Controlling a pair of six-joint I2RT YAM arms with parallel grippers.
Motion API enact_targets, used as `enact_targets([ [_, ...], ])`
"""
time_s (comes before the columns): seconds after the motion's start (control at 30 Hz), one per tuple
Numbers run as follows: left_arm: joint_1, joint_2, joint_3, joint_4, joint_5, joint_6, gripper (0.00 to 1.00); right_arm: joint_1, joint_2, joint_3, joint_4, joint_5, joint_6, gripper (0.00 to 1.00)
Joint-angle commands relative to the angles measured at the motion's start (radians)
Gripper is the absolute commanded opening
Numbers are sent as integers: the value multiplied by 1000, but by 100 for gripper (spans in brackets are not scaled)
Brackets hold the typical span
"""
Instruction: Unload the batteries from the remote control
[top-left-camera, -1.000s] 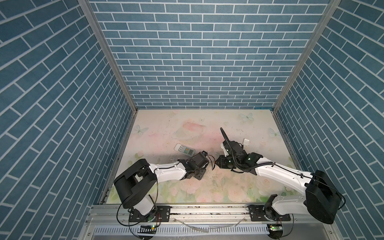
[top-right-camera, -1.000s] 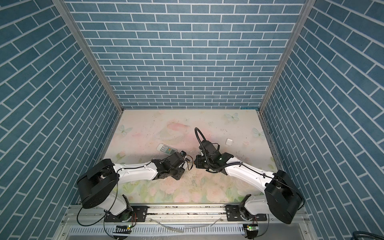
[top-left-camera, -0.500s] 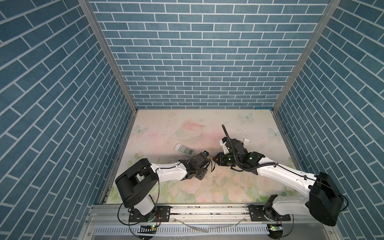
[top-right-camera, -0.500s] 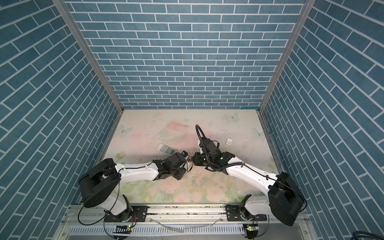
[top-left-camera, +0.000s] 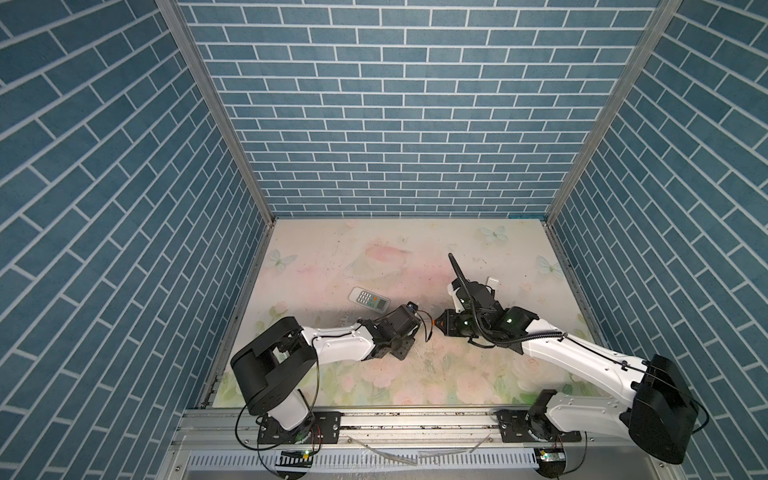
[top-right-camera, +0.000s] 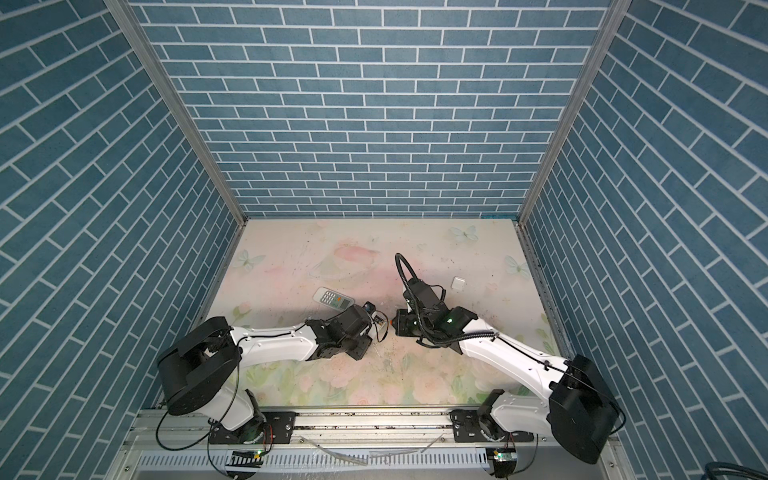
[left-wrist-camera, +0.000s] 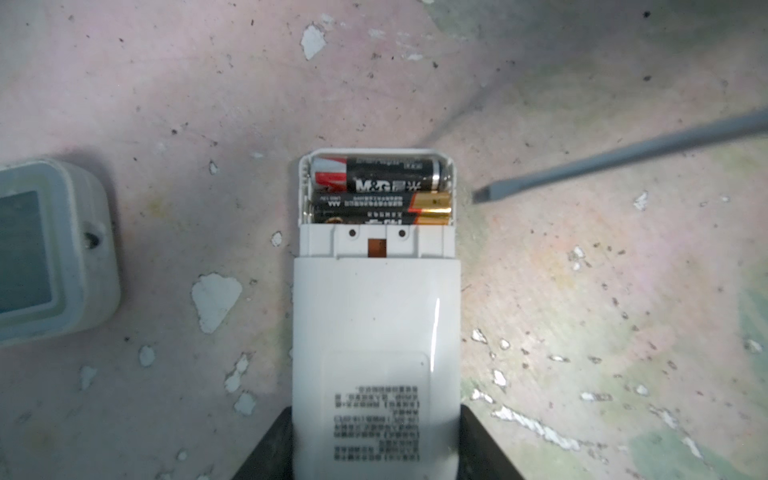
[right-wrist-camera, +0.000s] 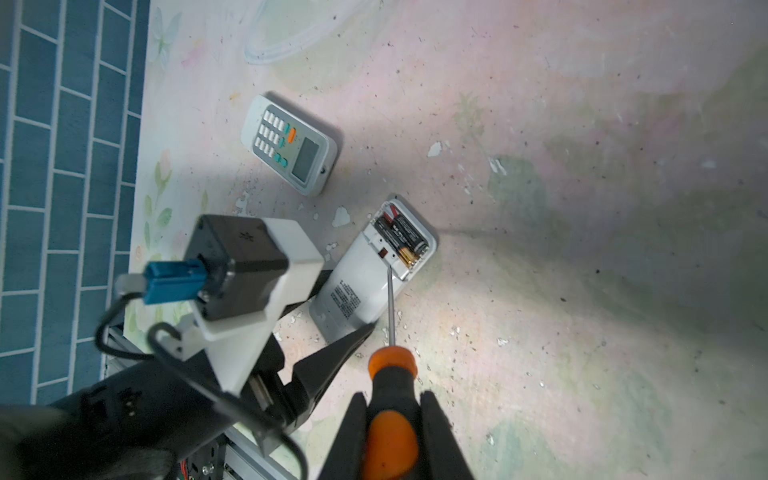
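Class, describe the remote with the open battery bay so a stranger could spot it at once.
On the floral table, look at the front middle, where the left fingers clamp a white remote. It lies label side up, bay open with two batteries showing, unlike the neighbouring remote, which shows its keypad.

Both top views are looking down from high above the near edge of the surface (top-left-camera: 415, 257), facing the back wall (top-left-camera: 395, 124). Both wrist cameras are looking closely down at the open remote (left-wrist-camera: 376, 316), sharing it.
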Motion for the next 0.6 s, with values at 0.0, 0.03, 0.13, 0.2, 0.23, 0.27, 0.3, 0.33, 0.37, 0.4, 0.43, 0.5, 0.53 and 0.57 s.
enact_targets([
  [0.0, -14, 88, -66, -152, 124, -13, 16, 2, 2, -22, -7, 21, 4, 0],
  [0.03, -15, 88, -66, -153, 125, -13, 16, 2, 5, -22, -4, 21, 4, 0],
  [0.13, -14, 89, -66, -153, 126, -13, 16, 2, 16, -20, 3, 18, 4, 0],
  [0.2, -14, 90, -66, -153, 126, -13, 16, 1, 24, -22, 9, 18, 4, 0],
  [0.23, -14, 90, -66, -153, 125, -13, 16, 2, 28, -22, 12, 17, 4, 0],
  [0.27, -14, 89, -66, -151, 125, -13, 16, 2, 31, -23, 16, 16, 4, 0],
  [0.3, -15, 90, -66, -151, 126, -12, 16, 2, 37, -24, 19, 14, 4, 0],
  [0.33, -14, 89, -67, -151, 126, -12, 16, 2, 41, -24, 23, 14, 4, 0],
  [0.37, -14, 89, -66, -152, 125, -12, 16, 2, 45, -25, 29, 14, 2, 0],
  [0.4, -14, 89, -66, -151, 126, -12, 16, 2, 51, -26, 34, 14, 2, 0],
  [0.43, -15, 90, -66, -151, 126, -12, 16, 2, 54, -25, 38, 14, 1, 0],
  [0.5, -15, 89, -67, -152, 129, -13, 16, 2, 64, -27, 56, 13, 1, 0],
  [0.53, -14, 90, -66, -150, 129, -13, 16, 1, 70, -26, 63, 12, 1, 0],
  [0.57, -15, 90, -66, -151, 129, -10, 16, 0, 75, -26, 69, 12, 1, 0],
])
